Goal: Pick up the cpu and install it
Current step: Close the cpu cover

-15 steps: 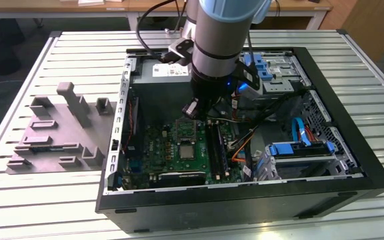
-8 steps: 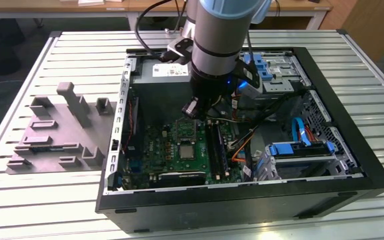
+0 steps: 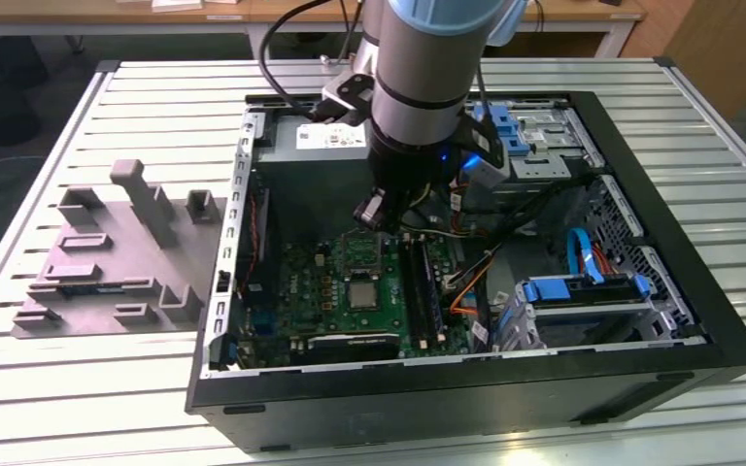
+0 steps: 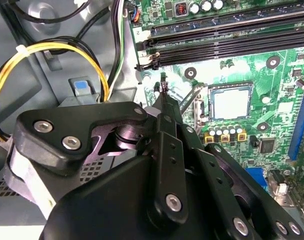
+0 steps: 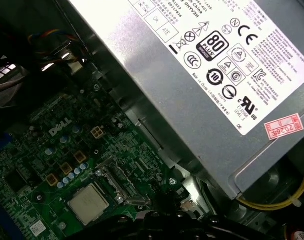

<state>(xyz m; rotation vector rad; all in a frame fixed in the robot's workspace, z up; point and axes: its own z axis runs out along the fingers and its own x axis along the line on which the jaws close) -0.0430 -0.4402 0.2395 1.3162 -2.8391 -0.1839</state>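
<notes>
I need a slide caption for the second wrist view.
Gripper above the green motherboard, beside the cpu seated in its socket.

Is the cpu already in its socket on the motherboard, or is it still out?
In. The cpu lies flat inside the socket frame on the green motherboard in both wrist views; whether it is locked, cannot tell.

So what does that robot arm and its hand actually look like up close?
The arm is a thick silver-grey tube with a pale blue cap and black bands, black cables trailing off it, and a blue light glowing near its wrist. The gripper is matte black metal links joined by silver screws.
</notes>
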